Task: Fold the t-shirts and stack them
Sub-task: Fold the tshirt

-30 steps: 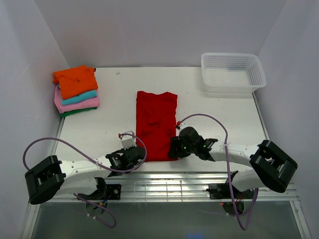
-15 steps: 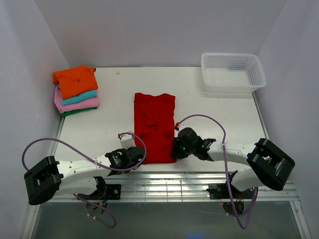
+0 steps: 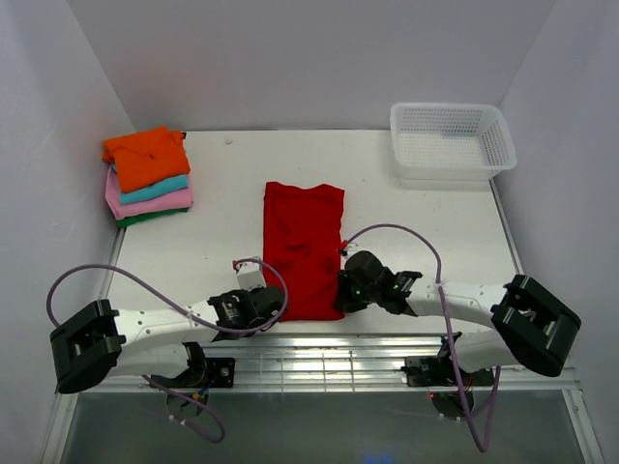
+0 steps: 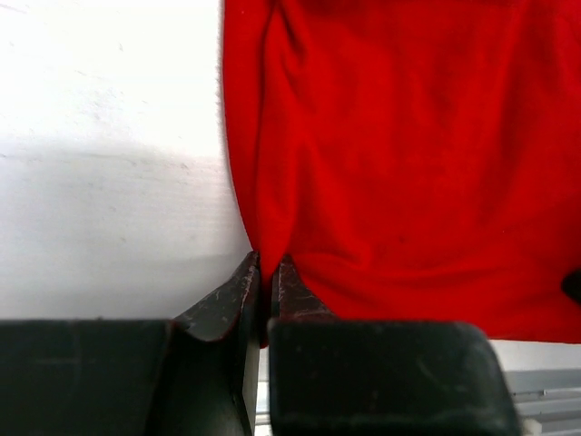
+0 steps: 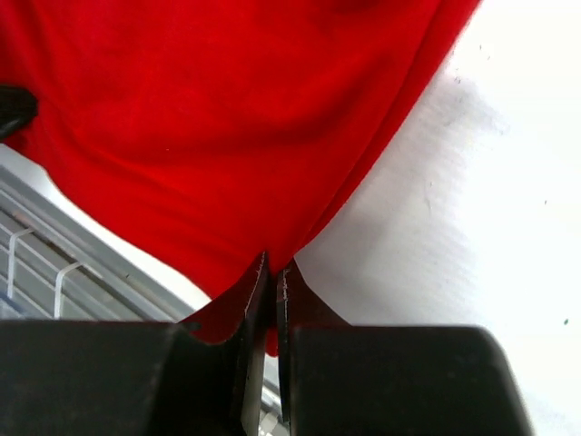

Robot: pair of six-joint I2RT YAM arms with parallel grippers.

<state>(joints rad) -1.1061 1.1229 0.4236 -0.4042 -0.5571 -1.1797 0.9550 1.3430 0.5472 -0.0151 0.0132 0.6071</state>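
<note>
- Red t-shirt (image 3: pixel 303 246) lies flat mid-tabletop (image 3: pixel 213 222), already narrowed into a long strip; its long axis runs from the near edge straight away toward the back wall.
- Near short end sits right at the tabletop's front edge, between the two arms; far end points at the back wall.
- Left fingers (image 4: pixel 234 304) are closed tight on the shirt's near-left corner, with red cloth pinched in the slit between them.
- Right fingers (image 5: pixel 304 304) are the same: clamped on the near-right corner, cloth running up and away from the tips.
- From both pairs of fingers the rest of the shirt lies straight ahead, away from the bases; neither arm is nearer, each has its own corner.
- Judged step: about to fold the near end over along the long axis toward the far end. This needs both corners raised and carried forward level, or the edge will skew.
- Stack (image 3: pixel 147 177) of folded tees, orange on top, sits at the far left, well apart from the red one and on the left arm's (image 3: pixel 164 324) side.
- White basket (image 3: pixel 451 138) sits far right, well clear.
</note>
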